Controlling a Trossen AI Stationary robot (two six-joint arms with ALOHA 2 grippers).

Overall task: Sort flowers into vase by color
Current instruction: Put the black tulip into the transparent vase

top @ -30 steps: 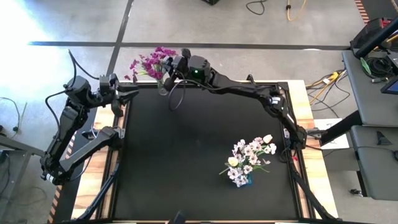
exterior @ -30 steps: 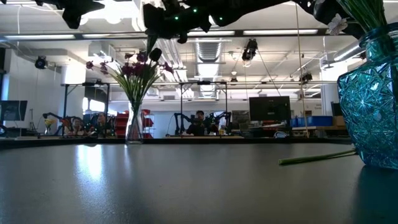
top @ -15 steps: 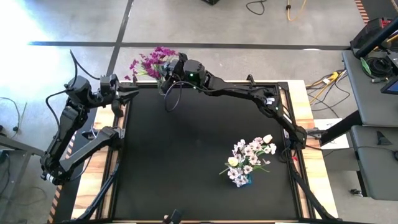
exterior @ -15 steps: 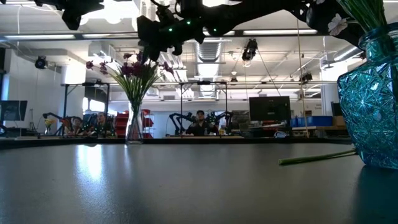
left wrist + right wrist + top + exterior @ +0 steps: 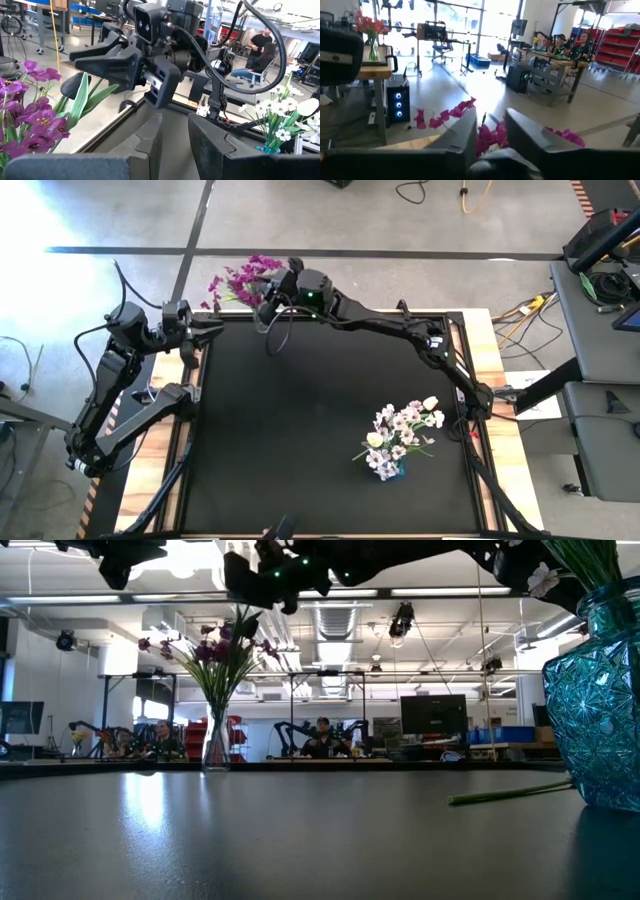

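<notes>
Bright overhead lights; glare on tabletop [image 5: 150, 805]; bg soft.

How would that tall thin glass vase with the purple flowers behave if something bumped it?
The clear vase looks narrow and tall, and the purple flowers fan out wide above it, so it would probably tip easily. It stands at the table's far edge, so a fall could take it off. Being apparently glass, it may break.

right hand [image 5: 268, 298] opened, still at magenta flowers [image 5: 238, 280]
</notes>
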